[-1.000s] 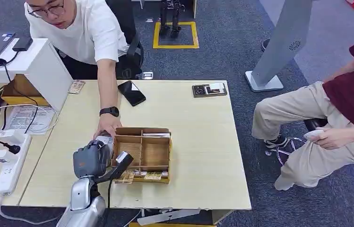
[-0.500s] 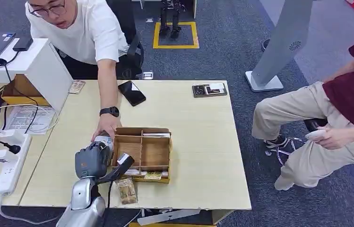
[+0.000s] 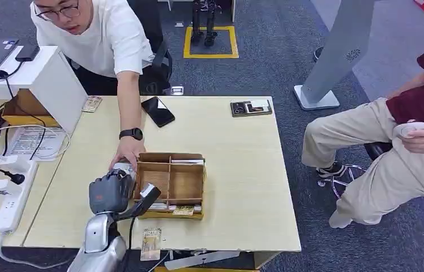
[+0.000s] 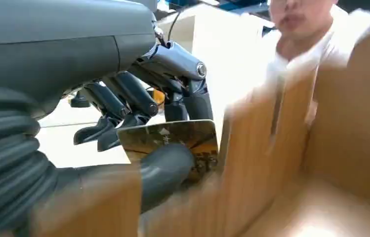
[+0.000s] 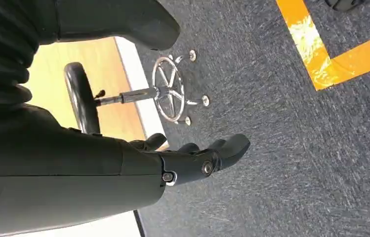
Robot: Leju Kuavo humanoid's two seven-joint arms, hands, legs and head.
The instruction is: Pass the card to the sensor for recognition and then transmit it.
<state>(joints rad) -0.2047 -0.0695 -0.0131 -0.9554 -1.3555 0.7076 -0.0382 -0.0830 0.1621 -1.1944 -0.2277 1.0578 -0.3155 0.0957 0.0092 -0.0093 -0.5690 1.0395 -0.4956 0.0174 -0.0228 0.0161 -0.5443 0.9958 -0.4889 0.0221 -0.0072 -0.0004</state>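
My left hand (image 3: 109,192) is at the near left corner of a wooden divided box (image 3: 170,157) on the pale table (image 3: 243,170). It pinches a gold card (image 3: 148,190) between thumb and fingers. The left wrist view shows that card (image 4: 173,140) held in my left hand (image 4: 138,98), right against the box's wall (image 4: 271,128). A second card (image 3: 151,243) lies loose at the table's front edge, partly over it. More cards lie in the box's front slot (image 3: 182,210). My right hand (image 5: 192,160) hangs over the carpet, holding nothing, fingers extended.
A person in white rests a hand (image 3: 125,154) on the box's far left corner. A black phone (image 3: 157,111) and a small dark device (image 3: 251,107) lie at the table's far side. A power strip (image 3: 14,198) and cables are at left. A seated person (image 3: 402,141) is at right.
A card that lay against the box's front wall has slid toward me to the table's front edge. The seated person raised a hand holding a white object. My left hand barely moved.
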